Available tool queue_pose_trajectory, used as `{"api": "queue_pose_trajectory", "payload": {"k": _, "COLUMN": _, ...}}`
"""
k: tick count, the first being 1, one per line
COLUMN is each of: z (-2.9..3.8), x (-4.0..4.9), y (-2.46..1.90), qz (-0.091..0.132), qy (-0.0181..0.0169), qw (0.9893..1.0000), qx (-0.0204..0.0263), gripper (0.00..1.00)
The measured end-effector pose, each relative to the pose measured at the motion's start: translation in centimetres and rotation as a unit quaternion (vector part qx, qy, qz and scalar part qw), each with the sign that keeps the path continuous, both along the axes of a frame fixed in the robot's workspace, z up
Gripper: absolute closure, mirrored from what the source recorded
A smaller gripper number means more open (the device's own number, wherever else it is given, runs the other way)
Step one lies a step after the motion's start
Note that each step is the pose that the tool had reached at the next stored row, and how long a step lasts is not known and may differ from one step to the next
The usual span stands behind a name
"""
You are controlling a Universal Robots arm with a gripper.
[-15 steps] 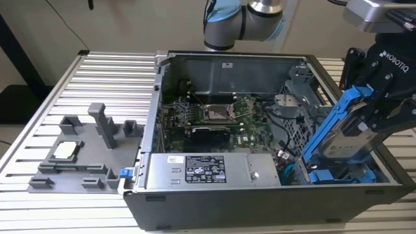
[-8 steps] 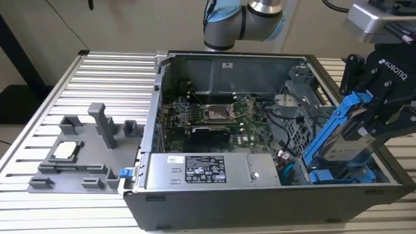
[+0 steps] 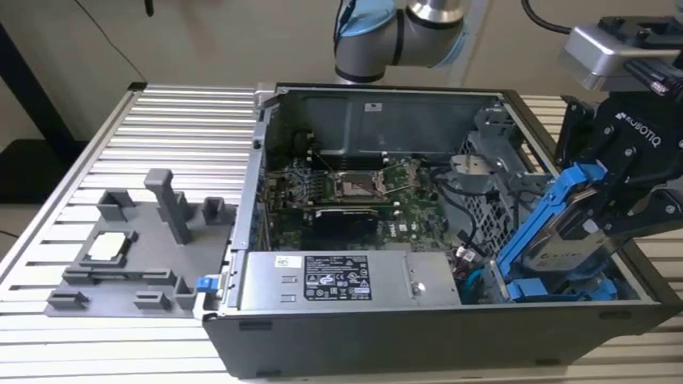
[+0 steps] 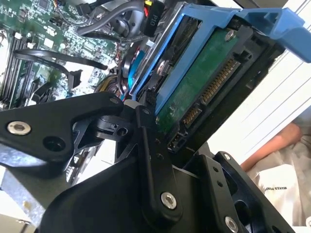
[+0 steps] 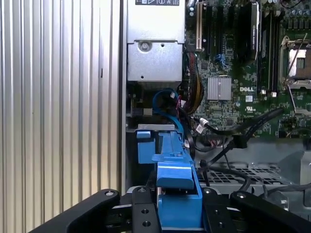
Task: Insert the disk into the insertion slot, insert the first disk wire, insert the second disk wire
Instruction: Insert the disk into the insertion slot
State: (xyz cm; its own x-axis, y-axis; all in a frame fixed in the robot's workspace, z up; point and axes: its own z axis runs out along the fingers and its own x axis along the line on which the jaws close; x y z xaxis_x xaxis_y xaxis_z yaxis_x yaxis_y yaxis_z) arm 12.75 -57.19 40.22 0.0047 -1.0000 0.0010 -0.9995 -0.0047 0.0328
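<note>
My gripper [image 3: 597,218] is shut on the disk [image 3: 564,244], a silver drive clipped in a bright blue carrier [image 3: 539,214]. The disk stands steeply tilted over the front right corner of the open computer case [image 3: 353,336], with its lower end down inside the case. In the second wrist view the disk's green underside [image 4: 201,90] sits between my black fingers [image 4: 146,141]. In the first wrist view the blue carrier [image 5: 172,165] runs away from my gripper [image 5: 177,201] toward the grey metal bay. The carrier hides the insertion slot's mouth. I cannot tell which cables are the disk wires.
A second blue carrier [image 3: 565,290] lies at the case floor under the disk. The grey power-supply box [image 3: 341,280] is on the exterior view's left of it. Black cables [image 5: 243,131] cross the motherboard, and a blue cable [image 5: 163,97] loops beside the power supply. A grey fixture [image 3: 139,248] stands outside.
</note>
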Motion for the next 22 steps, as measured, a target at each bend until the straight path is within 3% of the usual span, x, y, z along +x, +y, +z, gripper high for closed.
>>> {"api": "queue_pose_trajectory", "payload": {"k": 4, "z": -0.51, "x": 0.0, "y": -0.03, "qz": 0.001, "qy": 0.0021, "qw": 1.0, "qx": 0.0008, "gripper": 0.67}}
{"api": "queue_pose_trajectory", "payload": {"k": 16, "z": -2.36, "x": -0.01, "y": -0.03, "qz": 0.006, "qy": 0.0022, "qw": 1.0, "qx": 0.0073, "gripper": 0.67}}
{"api": "queue_pose_trajectory", "payload": {"k": 22, "z": -3.46, "x": 0.0, "y": -0.03, "qz": 0.008, "qy": 0.0022, "qw": 0.9999, "qx": 0.0076, "gripper": 0.67}}
